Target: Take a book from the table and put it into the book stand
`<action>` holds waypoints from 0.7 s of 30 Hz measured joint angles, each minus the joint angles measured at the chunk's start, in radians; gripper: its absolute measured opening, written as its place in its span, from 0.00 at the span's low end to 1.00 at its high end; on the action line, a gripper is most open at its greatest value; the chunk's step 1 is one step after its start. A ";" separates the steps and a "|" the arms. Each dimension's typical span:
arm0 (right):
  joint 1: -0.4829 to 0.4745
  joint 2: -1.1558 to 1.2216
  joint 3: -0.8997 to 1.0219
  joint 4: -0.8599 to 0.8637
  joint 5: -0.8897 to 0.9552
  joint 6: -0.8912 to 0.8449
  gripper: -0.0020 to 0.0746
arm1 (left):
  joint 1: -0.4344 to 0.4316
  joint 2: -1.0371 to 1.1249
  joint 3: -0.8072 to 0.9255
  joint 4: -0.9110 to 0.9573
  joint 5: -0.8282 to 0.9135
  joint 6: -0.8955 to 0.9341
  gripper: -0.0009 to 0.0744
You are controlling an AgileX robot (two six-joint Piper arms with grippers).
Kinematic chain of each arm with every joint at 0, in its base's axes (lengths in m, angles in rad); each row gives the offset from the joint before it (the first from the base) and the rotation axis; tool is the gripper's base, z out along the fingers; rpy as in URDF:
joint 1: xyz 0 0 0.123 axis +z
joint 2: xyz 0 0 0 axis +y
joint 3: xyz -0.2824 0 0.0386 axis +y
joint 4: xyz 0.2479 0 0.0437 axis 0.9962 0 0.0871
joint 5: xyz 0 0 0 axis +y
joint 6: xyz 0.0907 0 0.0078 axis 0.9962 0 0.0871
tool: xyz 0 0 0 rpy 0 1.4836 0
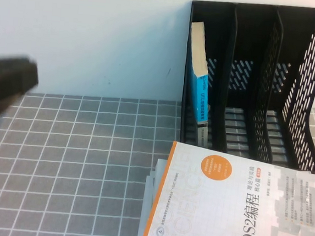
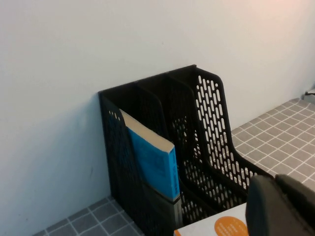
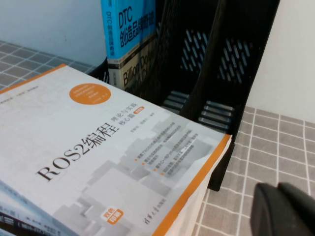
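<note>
The cyan and grey DTC book [image 1: 198,83] stands upright in the left slot of the black book stand [image 1: 309,81], leaning slightly, spine outward. It also shows in the left wrist view [image 2: 157,162] and in the right wrist view [image 3: 129,29]. The other two slots hold nothing. My left gripper [image 2: 275,183] is shut and empty, raised in front of the stand; its arm [image 1: 6,82] shows at the left edge of the high view. My right gripper [image 3: 278,191] is shut and empty, raised over the grid cloth to the right of the stand [image 3: 216,64], out of the high view.
A white ROS2 book with an orange circle [image 1: 237,213] lies on top of a small stack of books in front of the stand, touching its base. The grey grid cloth of the table [image 1: 88,156] stretches to the left. A pale wall stands right behind the stand.
</note>
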 joint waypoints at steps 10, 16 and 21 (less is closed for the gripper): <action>0.000 0.000 0.007 -0.013 0.000 -0.002 0.02 | 0.000 -0.070 0.189 -0.006 -0.033 0.001 0.01; 0.000 0.000 0.007 -0.013 0.000 -0.002 0.02 | 0.000 -0.070 0.210 -0.006 0.021 0.001 0.01; 0.000 0.000 0.007 -0.013 0.000 -0.002 0.02 | 0.000 -0.070 0.214 -0.006 0.087 0.001 0.01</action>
